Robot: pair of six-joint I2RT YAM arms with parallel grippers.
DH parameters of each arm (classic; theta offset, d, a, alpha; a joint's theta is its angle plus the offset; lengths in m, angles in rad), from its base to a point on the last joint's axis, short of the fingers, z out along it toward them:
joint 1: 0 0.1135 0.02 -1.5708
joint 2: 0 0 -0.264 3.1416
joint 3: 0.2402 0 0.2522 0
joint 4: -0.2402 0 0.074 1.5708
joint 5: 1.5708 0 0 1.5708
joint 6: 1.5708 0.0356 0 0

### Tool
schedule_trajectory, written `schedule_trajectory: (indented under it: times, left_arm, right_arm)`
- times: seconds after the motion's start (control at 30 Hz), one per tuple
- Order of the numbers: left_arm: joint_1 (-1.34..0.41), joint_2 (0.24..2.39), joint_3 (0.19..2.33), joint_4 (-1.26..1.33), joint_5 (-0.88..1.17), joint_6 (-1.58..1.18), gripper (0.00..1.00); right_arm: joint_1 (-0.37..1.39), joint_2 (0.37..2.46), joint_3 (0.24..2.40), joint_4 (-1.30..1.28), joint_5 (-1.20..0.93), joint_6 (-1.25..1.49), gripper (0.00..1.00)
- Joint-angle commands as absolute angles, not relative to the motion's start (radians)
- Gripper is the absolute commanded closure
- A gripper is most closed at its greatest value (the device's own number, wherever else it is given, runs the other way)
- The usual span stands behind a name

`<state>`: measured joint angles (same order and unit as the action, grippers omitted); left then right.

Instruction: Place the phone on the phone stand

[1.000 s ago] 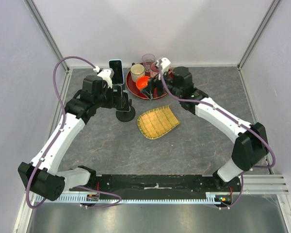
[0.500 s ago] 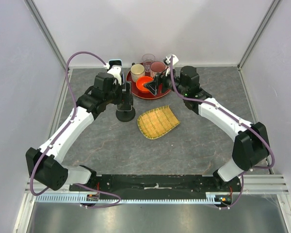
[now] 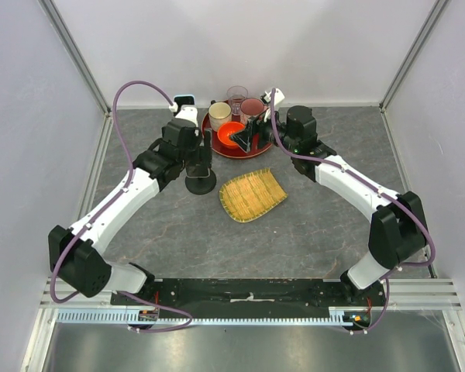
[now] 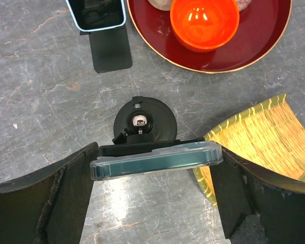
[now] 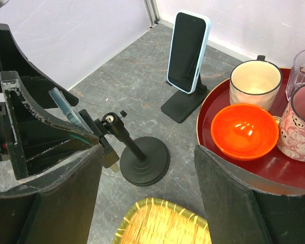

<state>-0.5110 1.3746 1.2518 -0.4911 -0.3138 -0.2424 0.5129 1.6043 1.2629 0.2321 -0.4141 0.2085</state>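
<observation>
Apparently the left gripper (image 4: 155, 150), spread wide, clamped the phone (image 4: 157, 161) by its 2 long sides, edge-on against the cradle of the round-based stand (image 4: 145, 121); whether it sat fully in could not be told. It should be lowered squarely until the cradle bore it, then released slowly. The right gripper (image 5: 147, 155) hung open and empty over the tray (image 4: 267, 35).

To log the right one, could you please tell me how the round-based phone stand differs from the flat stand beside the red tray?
The round stand has a disc base and an upright pole; the flat stand is a low rectangular plate. The flat stand props a blue-cased phone, free of any tool; at the round stand's top, the other phone sits gripped between the left tool's fingers. Both are black and stand on the table.
</observation>
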Motion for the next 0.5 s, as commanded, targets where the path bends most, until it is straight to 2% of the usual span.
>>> schedule_trajectory:
  times: [0.0,0.13,0.2,0.23,0.3,0.47]
  left_arm:
    - [-0.532,1.379,1.290,-0.472,-0.437,-0.331,0.14]
    - [-0.540,1.382,1.299,-0.491,-0.482,-0.345,0.68]
    - [-0.538,1.387,1.321,-0.505,-0.497,-0.321,0.76]
    - [-0.537,1.390,1.331,-0.529,-0.505,-0.311,0.87]
    - [-0.534,1.384,1.347,-0.541,-0.534,-0.279,0.97]
    - [-0.447,1.318,1.342,-0.526,-0.525,-0.200,0.98]
  right_arm:
    - [0.509,1.605,1.269,0.275,-0.423,0.219,0.21]
    - [0.509,1.608,1.272,0.267,-0.414,0.215,0.20]
    - [0.508,1.605,1.276,0.253,-0.402,0.200,0.20]
    - [0.509,1.603,1.276,0.247,-0.399,0.195,0.20]
    - [0.509,1.598,1.275,0.236,-0.385,0.187,0.20]
    - [0.508,1.592,1.272,0.235,-0.388,0.184,0.19]
